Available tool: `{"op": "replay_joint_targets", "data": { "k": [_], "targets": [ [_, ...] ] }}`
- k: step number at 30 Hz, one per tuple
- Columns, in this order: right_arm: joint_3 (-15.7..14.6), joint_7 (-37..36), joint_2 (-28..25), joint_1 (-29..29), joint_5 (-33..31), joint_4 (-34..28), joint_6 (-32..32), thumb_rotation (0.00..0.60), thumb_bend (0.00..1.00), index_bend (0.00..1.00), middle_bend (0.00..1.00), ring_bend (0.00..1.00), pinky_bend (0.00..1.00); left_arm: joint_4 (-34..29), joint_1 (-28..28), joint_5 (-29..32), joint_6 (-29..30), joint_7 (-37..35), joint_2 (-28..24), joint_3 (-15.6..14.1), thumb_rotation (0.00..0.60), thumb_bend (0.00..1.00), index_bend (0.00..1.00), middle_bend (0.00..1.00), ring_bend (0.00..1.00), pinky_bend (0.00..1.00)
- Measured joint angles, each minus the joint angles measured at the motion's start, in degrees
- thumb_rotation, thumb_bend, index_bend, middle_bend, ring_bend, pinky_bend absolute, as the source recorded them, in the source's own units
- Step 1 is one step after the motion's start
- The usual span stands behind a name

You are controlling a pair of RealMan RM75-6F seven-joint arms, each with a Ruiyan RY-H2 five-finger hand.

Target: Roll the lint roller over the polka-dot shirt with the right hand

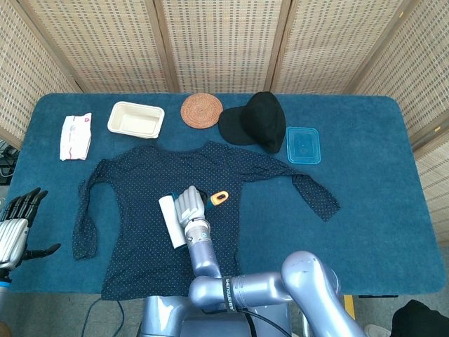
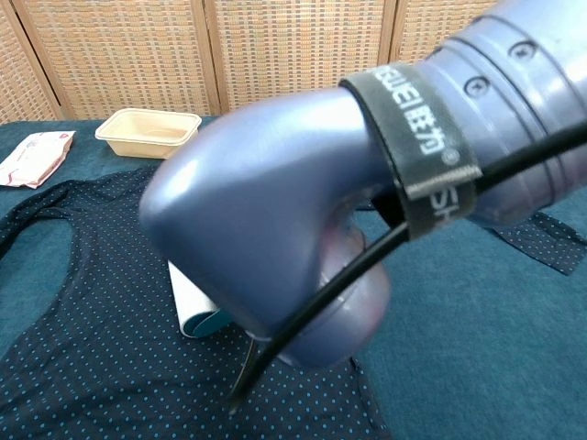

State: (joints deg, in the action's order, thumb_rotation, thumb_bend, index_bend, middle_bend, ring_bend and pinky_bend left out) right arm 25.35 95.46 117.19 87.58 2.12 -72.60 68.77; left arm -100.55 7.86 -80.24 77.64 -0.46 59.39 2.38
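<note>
We find the lint roller (image 1: 169, 220), a white drum in a teal frame with an orange-tipped handle, lying on the middle of the polka-dot shirt (image 1: 140, 189), which is spread flat on the blue table (image 1: 372, 203). The right hand (image 1: 189, 205) grips its handle, fingers (image 1: 186, 199) wrapped round it. The left hand (image 1: 15, 228) hangs off the table's edge, fingers spread, holding nothing. Behind the shirt sit a cream tray (image 1: 136, 119), woven coaster (image 1: 201, 110), black cap (image 1: 256, 121) and blue lid (image 1: 302, 145). In the chest view the right arm (image 2: 367, 174) blocks most of the scene.
</note>
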Motion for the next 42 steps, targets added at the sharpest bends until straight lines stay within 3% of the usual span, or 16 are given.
{"op": "replay_joint_targets", "data": {
  "k": [9, 16, 22, 30, 42],
  "targets": [
    [-4.68, -1.37, -1.53, -3.03, 3.14, 0.47, 0.61, 0.600, 0.83, 0.72, 1.00, 1.00, 1.00, -0.10, 0.01, -0.32, -0.04, -0.05, -0.01, -0.20, 0.600, 0.00, 0.00, 0.00, 0.00, 0.00],
    [-10.00, -1.47, -6.11, -8.27, 4.64, 0.36, 1.99, 0.600, 0.83, 0.72, 1.00, 1.00, 1.00, -0.33, 0.03, -0.43, -0.06, -0.20, -0.12, -0.27, 0.600, 0.00, 0.00, 0.00, 0.00, 0.00],
    [-12.52, -2.91, -10.59, -12.78, 5.98, -0.02, 2.10, 0.600, 0.83, 0.72, 1.00, 1.00, 1.00, -0.56, 0.15, -0.58, -0.15, 0.21, -0.02, -0.35, 0.600, 0.00, 0.00, 0.00, 0.00, 0.00],
    [-12.44, -2.67, -9.97, -12.79, 7.88, -2.41, 2.27, 0.600, 0.83, 0.72, 1.00, 1.00, 1.00, -0.64, 0.19, -0.63, -0.23, 0.43, 0.06, -0.48, 0.600, 0.00, 0.00, 0.00, 0.00, 0.00],
    [-9.86, 2.20, -1.16, -7.46, 8.81, -0.77, 3.86, 0.600, 0.84, 0.72, 1.00, 1.00, 1.00, -0.48, 0.13, -0.45, -0.08, -0.20, -0.11, -0.35, 0.600, 0.00, 0.00, 0.00, 0.00, 0.00]
  ]
}}
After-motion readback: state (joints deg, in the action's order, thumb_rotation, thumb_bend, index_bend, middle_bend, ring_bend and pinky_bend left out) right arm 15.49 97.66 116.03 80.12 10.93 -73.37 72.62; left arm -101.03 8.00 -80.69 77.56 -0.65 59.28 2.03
